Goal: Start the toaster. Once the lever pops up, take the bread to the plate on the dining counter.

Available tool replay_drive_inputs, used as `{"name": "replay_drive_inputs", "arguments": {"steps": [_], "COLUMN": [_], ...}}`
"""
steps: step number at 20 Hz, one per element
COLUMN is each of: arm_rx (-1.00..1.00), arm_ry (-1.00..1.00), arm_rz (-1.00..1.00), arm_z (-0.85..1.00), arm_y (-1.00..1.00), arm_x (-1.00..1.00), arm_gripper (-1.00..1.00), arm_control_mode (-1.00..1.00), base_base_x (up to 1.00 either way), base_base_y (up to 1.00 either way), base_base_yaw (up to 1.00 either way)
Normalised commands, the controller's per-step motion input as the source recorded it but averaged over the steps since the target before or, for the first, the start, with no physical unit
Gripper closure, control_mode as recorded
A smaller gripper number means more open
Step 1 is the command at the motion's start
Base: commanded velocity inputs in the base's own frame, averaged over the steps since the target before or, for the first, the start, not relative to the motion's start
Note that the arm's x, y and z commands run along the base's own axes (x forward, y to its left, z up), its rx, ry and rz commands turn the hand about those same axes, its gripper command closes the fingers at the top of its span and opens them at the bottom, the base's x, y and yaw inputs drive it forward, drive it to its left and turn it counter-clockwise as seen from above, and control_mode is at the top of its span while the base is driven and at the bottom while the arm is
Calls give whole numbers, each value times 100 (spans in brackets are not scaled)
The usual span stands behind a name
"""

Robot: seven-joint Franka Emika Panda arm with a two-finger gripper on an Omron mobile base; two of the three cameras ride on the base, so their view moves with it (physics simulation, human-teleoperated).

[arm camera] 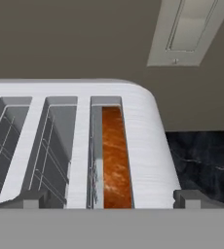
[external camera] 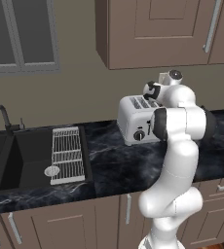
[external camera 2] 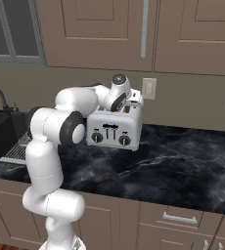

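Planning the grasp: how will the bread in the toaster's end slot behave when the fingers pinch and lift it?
The bread looks thin and toasted, so probably stiff, light, and crumbly under a hard pinch. Standing on edge in the toaster slot, it may scrape the wire guides if lifted crooked.

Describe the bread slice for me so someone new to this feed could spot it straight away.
Start at the black marble counter under the brown wall cabinets and find the boxy silver-grey four-slot toaster against the wall. Look down into its top: the small brown toasted slice stands on edge in the end slot nearest the wall outlet. The other slots seen beside it hold only wire guides.
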Motion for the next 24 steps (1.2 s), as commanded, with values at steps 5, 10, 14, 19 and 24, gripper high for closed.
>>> {"name": "replay_drive_inputs", "arguments": {"steps": [5, 10, 14, 19, 24], "arm_rx": [0, 0, 0, 0, 0], "arm_ry": [5, 3, 0, 0, 0], "arm_rz": [1, 1, 0, 0, 0], "arm_z": [-3, -1, 0, 0, 0], "arm_y": [0, 0, 0, 0, 0], "arm_x": [0, 0, 0, 0, 0], "arm_gripper": [-100, 100, 100, 100, 100], "arm_control_mode": [-100, -100, -100, -100, -100], "base_base_x": [0, 0, 0, 0, 0], "base_base_y": [0, 0, 0, 0, 0], "base_base_yaw": [0, 0, 0, 0, 0]}}
